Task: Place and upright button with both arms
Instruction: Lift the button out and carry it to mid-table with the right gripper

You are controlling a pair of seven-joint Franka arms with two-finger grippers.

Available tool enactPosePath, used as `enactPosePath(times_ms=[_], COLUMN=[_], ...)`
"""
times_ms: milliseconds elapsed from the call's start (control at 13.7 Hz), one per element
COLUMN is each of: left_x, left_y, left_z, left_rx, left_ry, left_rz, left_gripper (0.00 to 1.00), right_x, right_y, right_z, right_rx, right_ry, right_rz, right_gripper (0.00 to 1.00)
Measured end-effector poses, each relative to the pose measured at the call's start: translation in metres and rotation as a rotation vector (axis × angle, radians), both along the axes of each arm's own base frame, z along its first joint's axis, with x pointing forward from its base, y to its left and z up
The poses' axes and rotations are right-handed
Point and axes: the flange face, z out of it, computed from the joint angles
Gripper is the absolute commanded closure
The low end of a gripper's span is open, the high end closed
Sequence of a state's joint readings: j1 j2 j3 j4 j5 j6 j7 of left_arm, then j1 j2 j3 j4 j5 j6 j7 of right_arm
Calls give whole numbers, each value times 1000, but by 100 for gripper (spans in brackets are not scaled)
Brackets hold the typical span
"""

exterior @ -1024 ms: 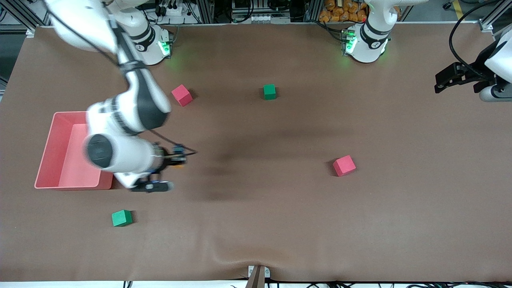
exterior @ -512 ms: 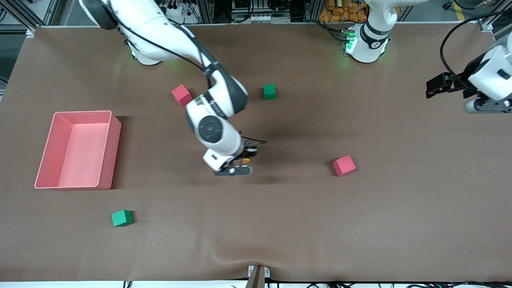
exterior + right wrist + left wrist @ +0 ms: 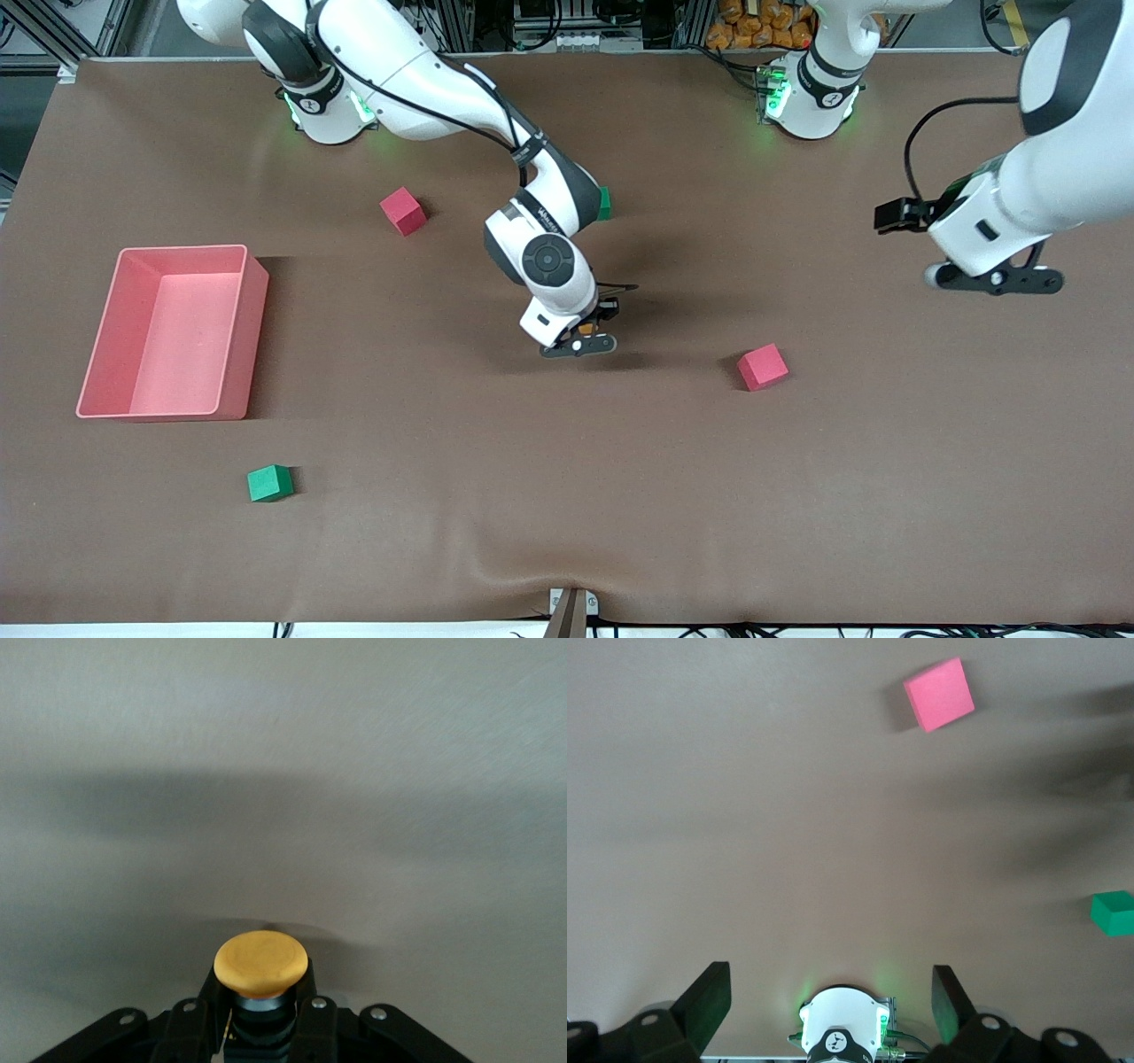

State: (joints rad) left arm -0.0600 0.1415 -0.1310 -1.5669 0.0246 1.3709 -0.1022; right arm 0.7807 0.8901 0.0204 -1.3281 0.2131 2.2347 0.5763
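The carry step is in hand: the right hand (image 3: 263, 1028), pinched on the button (image 3: 261, 964), hangs over the middle of the tabletop (image 3: 567, 496), orange cap pointing up towards the wrist. Next, I judge, it must open and let go of the button. The left hand (image 3: 830, 1005), fingers spread and empty, hangs over the left arm's end.

The right arm (image 3: 540, 208) hides most of a seemingly green cube (image 3: 604, 203).
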Motion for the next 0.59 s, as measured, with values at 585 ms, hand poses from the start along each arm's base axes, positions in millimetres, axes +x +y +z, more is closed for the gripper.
enactPosePath(times_ms=[585], left_x=[-3], left_y=[-53], left_z=[-26], left_rx=[37], left_ry=[38], left_rz=[-5], left_gripper=[0], right_x=[24], right_y=[3], right_z=[34], right_rx=[35], right_ry=[-71], right_rz=[-16], right_gripper=[0])
